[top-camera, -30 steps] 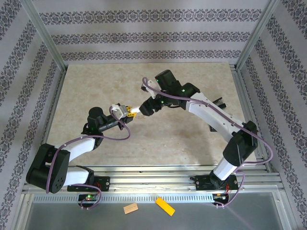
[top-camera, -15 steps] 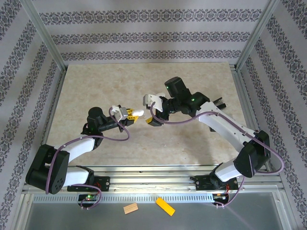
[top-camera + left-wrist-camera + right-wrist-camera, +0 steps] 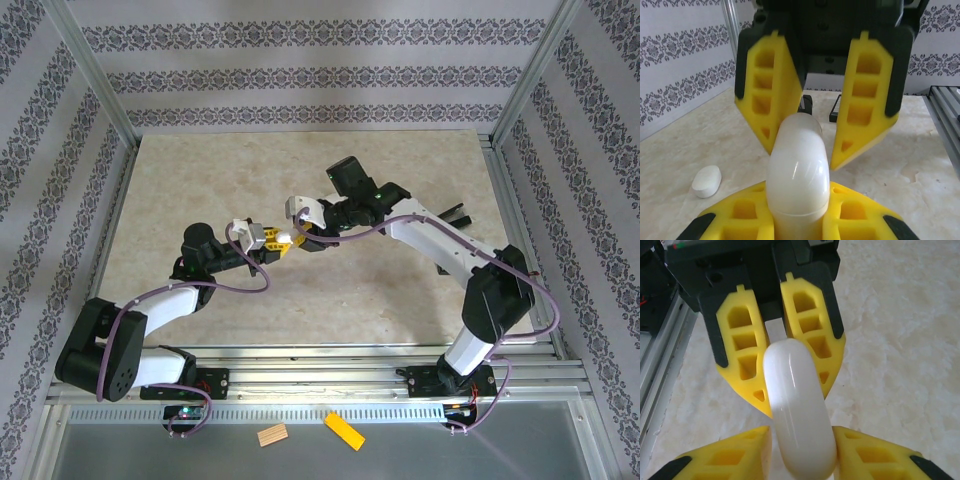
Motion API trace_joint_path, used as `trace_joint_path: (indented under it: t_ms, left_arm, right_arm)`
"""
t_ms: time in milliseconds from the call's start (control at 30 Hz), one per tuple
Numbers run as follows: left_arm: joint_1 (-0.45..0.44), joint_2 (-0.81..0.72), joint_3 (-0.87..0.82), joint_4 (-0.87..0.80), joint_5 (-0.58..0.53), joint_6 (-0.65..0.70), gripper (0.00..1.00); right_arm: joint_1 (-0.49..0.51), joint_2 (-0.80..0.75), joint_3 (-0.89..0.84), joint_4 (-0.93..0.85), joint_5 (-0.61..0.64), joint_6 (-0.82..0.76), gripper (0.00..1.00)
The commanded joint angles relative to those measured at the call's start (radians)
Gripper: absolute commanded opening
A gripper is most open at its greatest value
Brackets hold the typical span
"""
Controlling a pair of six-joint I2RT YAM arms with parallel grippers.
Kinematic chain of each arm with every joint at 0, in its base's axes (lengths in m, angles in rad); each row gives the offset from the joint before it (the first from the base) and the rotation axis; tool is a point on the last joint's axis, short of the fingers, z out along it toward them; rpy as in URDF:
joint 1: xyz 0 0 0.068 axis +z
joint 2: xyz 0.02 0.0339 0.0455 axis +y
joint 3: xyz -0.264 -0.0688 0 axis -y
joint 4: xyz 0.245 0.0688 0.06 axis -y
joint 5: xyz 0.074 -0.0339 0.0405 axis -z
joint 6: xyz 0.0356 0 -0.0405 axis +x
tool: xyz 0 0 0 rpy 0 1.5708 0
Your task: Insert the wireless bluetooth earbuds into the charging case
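The charging case (image 3: 799, 170) is a white glossy pill, lid closed, held above the table. My left gripper (image 3: 266, 238) is shut on one end of it; its yellow fingers (image 3: 735, 220) clamp it from both sides. My right gripper (image 3: 300, 236) faces the left one, and its open fingers (image 3: 722, 460) flank the case's (image 3: 800, 415) other end closely, with a thin gap on one side. From above the case (image 3: 284, 240) is a small white spot between the two grippers. The earbuds are out of view.
A second white rounded case (image 3: 706, 181) lies on the marble table (image 3: 200, 190) beside the grippers. A black object (image 3: 455, 212) sits at the table's right edge by the aluminium rail (image 3: 945, 115). Orange (image 3: 343, 430) and tan (image 3: 271, 435) pieces lie in the front trough.
The right gripper pulled back toward the near right, away from the case, then returned to the case's free end. The left arm kept still, holding the case.
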Motion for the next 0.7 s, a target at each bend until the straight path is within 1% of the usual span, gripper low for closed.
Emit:
trace_joint_path:
  t_ms: [0, 133, 200, 233, 267, 367, 433, 500, 533, 600, 667]
  left_arm:
    - [-0.009, 0.013, 0.031, 0.092, 0.039, -0.042, 0.00]
    - [-0.010, 0.022, 0.038, 0.091, 0.037, -0.045, 0.00]
    - [-0.009, 0.027, 0.040, 0.095, 0.032, -0.048, 0.02]
    - [-0.009, 0.032, 0.038, 0.102, 0.025, -0.052, 0.05]
    - [-0.010, 0.035, 0.037, 0.111, 0.018, -0.057, 0.11]
    - [-0.010, 0.043, 0.031, 0.133, -0.006, -0.067, 0.41]
    - [-0.010, 0.045, 0.031, 0.127, -0.049, -0.071, 0.56]
    - [-0.010, 0.047, 0.024, 0.120, -0.096, -0.062, 0.69]
    - [-0.009, 0.044, 0.015, 0.122, -0.123, -0.058, 0.77]
    - [-0.010, 0.039, -0.006, 0.129, -0.174, -0.051, 0.86]
    - [-0.009, 0.029, -0.025, 0.131, -0.213, -0.043, 0.99]
  right_arm:
    - [-0.006, 0.013, 0.018, 0.028, -0.030, 0.007, 0.36]
    - [-0.016, 0.004, 0.012, 0.028, -0.042, 0.019, 0.31]
    - [-0.017, -0.005, 0.003, 0.034, -0.046, 0.026, 0.28]
    - [-0.019, -0.012, -0.005, 0.042, -0.049, 0.031, 0.27]
    - [-0.021, -0.019, -0.014, 0.049, -0.051, 0.037, 0.27]
    - [-0.030, -0.032, -0.045, 0.090, -0.055, 0.068, 0.24]
    - [-0.042, -0.033, -0.078, 0.142, -0.051, 0.112, 0.22]
    - [-0.055, -0.032, -0.105, 0.197, -0.023, 0.188, 0.21]
    - [-0.063, -0.030, -0.121, 0.235, 0.004, 0.239, 0.21]
    - [-0.082, -0.030, -0.149, 0.285, 0.063, 0.372, 0.21]
    - [-0.106, -0.025, -0.177, 0.338, 0.117, 0.534, 0.21]
